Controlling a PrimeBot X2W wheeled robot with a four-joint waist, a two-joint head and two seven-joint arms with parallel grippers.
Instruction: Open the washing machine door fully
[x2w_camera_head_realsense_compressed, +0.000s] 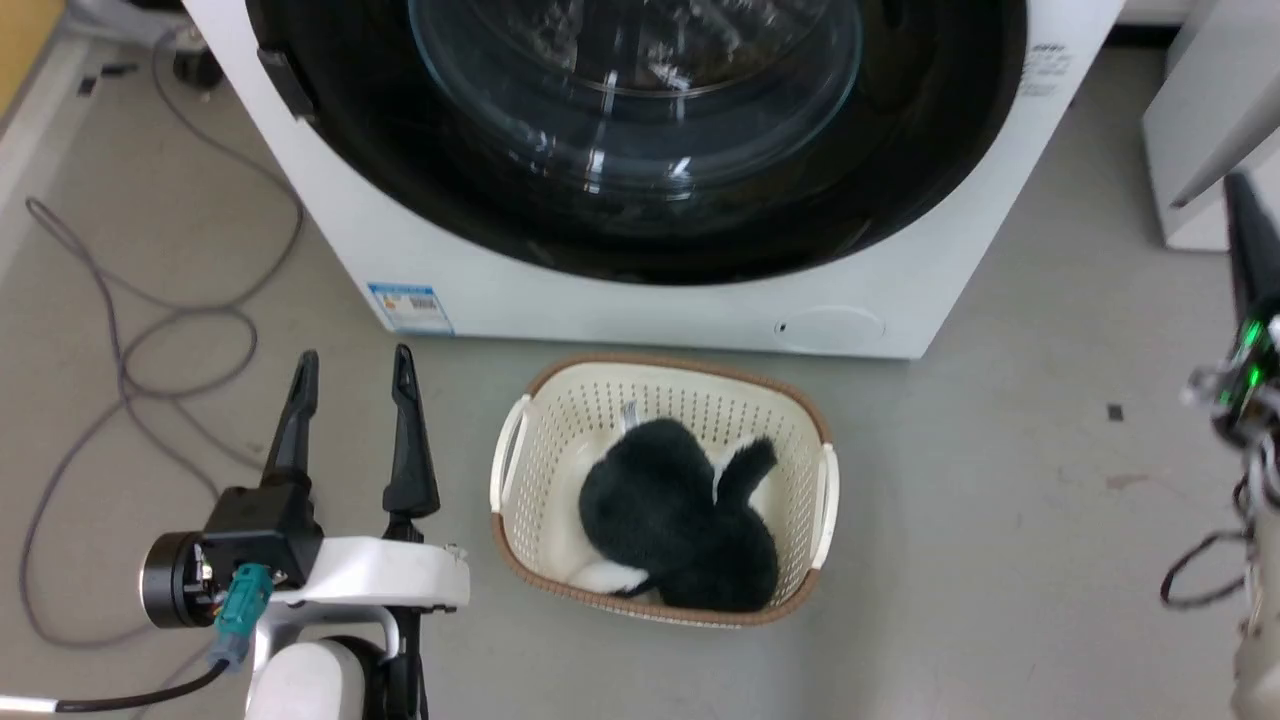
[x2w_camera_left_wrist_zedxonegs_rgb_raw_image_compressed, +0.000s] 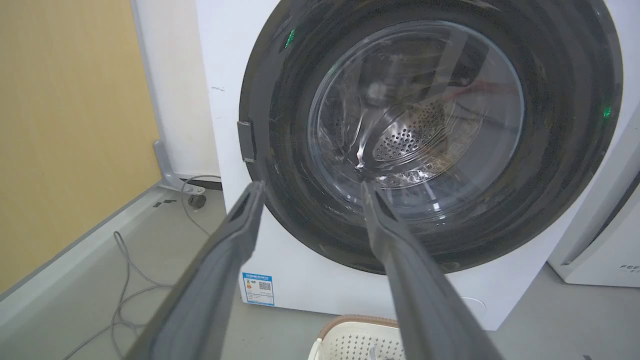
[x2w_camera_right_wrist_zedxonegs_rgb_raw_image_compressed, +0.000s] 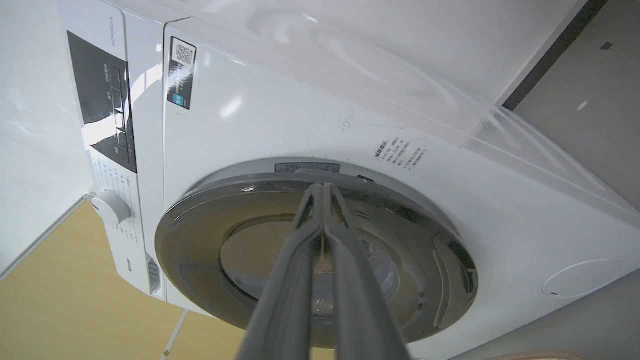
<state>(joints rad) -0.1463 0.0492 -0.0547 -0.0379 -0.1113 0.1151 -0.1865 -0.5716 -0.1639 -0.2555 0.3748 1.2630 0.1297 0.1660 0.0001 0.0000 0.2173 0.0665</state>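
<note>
The washing machine door (x2w_camera_head_realsense_compressed: 400, 150) is a glossy black disc with a clear glass bowl centre, lying flat against the white washer front. It also shows in the left wrist view (x2w_camera_left_wrist_zedxonegs_rgb_raw_image_compressed: 560, 125) and the right wrist view (x2w_camera_right_wrist_zedxonegs_rgb_raw_image_compressed: 200, 240). A dark tab (x2w_camera_left_wrist_zedxonegs_rgb_raw_image_compressed: 246, 141) sits on its left rim. My left gripper (x2w_camera_head_realsense_compressed: 354, 356) hangs open and empty over the floor, well short of the door, and its own camera sees it (x2w_camera_left_wrist_zedxonegs_rgb_raw_image_compressed: 312, 186) aimed at the door's lower left. My right gripper (x2w_camera_right_wrist_zedxonegs_rgb_raw_image_compressed: 321, 186) is shut on nothing, its tips near the door's rim; whether they touch it is unclear. One right finger (x2w_camera_head_realsense_compressed: 1250, 250) shows at the right edge.
A cream basket (x2w_camera_head_realsense_compressed: 520, 440) holding a black and white plush stands on the floor before the washer. Grey cables (x2w_camera_head_realsense_compressed: 120, 340) loop on the left floor. Another white appliance (x2w_camera_head_realsense_compressed: 1190, 130) stands at the right. A small round flap (x2w_camera_head_realsense_compressed: 830, 327) sits low on the washer.
</note>
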